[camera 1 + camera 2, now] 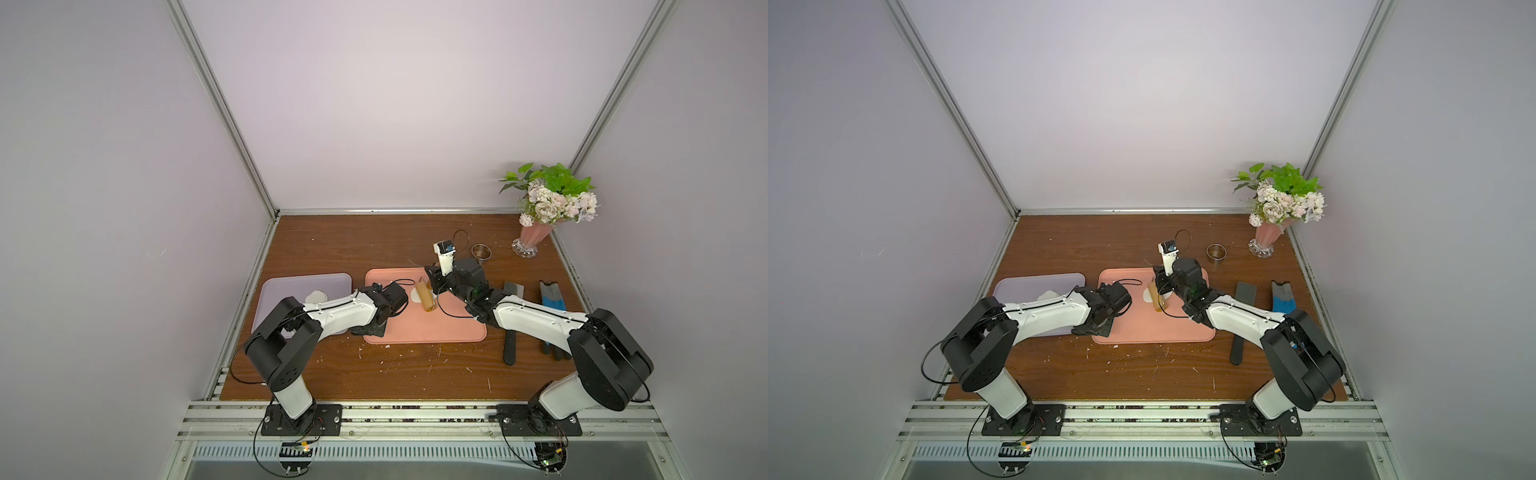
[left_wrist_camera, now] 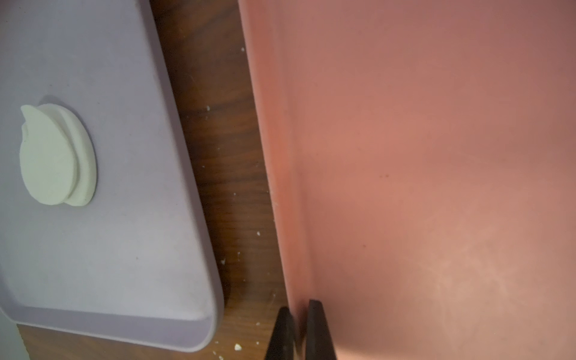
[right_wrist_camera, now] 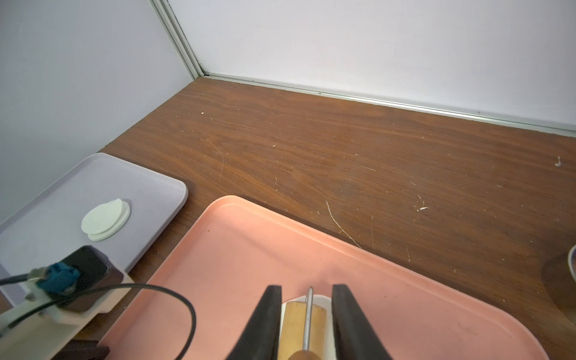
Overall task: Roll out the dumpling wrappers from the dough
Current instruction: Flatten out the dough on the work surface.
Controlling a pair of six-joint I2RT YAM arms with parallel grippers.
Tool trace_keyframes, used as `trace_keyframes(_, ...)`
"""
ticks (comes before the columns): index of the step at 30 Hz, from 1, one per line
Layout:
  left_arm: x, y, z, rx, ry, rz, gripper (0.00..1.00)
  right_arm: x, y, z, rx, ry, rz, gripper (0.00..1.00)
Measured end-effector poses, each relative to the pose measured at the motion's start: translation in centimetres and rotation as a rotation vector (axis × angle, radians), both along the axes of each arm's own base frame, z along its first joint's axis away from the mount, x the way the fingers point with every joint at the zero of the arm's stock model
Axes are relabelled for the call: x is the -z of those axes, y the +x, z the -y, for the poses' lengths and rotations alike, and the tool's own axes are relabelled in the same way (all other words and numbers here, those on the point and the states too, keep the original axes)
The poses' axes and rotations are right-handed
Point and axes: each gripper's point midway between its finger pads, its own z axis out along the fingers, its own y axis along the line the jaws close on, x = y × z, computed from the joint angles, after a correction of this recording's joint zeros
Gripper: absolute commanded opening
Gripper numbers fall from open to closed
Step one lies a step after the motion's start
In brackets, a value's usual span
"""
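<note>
Grasping the roller (image 3: 296,324): right end effector (image 3: 307,288), part-open, lower centre of frame; roller rests on dough (image 3: 324,300) on pink tray (image 3: 249,249). Left end effector (image 2: 299,304): clenched on pink tray's rim. Wrappers (image 3: 106,223): two, stacked and overlapping, on lilac tray (image 3: 156,187), left of frame.

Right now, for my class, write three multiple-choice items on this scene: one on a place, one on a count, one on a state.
1. Where do the dough discs lie? A on the purple tray; B in a bowl; C on a plate.
2. How many dough discs are stacked? A one; B two; C four.
3. The left gripper is: A wide open; B shut on the rim of the pink tray; C holding a spoon.
Answers: 1 A, they rest on purple; 2 B, one overlaps another; 3 B, its fingers pinch the rim.
</note>
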Motion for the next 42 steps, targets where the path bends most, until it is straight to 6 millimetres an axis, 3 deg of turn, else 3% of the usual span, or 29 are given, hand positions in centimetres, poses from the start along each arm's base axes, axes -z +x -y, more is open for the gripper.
trace_keyframes(14, 0.0, 0.0, -0.1, -0.001, 0.007, 0.001, 0.0, 0.1, 0.4, -0.6, 0.004, -0.017, -0.029, 0.0)
trace_keyframes(29, 0.1, 0.0, -0.3, -0.008, 0.009, 0.011, 0.0, 0.2, 2.6, 8.3, 0.261, 0.005, -0.077, 0.0)
trace_keyframes(34, 0.1, 0.0, -0.3, -0.009, 0.01, 0.012, 0.0, 0.6, 2.9, 10.1, 0.322, -0.044, -0.066, 0.0)
trace_keyframes(42, 0.0, 0.0, -0.3, -0.009, 0.008, 0.012, 0.0, -0.2, 3.0, 10.3, 0.322, -0.047, -0.058, 0.0)
